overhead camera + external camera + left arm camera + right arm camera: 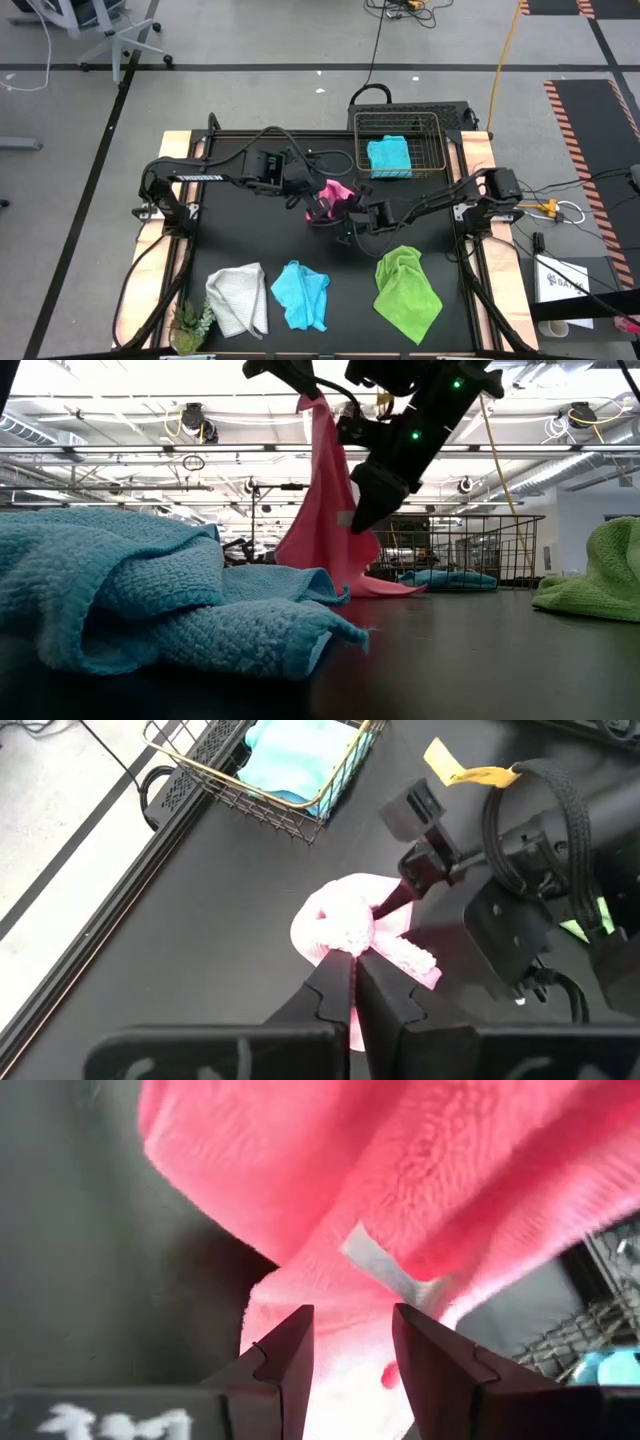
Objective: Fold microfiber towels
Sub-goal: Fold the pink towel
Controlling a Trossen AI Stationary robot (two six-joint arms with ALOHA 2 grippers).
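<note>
The pink towel (325, 510) hangs from my left gripper (352, 970), which is shut on its top above the middle of the table (316, 196). The towel's lower end (385, 588) lies on the black tabletop. My right gripper (350, 1350) is open and comes in from the table's right (347, 214). Its fingers stand against the hanging cloth about halfway down (362, 510), near a white tag (385, 1270). My left gripper pinches a bunched bit of the pink towel's top (345, 935) between its two fingertips, slanting down from the table's left. The cloth hangs slack below the fingers, and its lower end rests on the table. Whether my right gripper's open fingers touch the towel, I cannot tell.
A white-grey towel (238, 297), a light blue towel (300, 295) and a lime green towel (407, 290) lie crumpled along the near edge. A folded light blue towel (388, 157) sits in the wire basket (437, 150) at the far right. A small plant (190, 325) stands at the near left corner.
</note>
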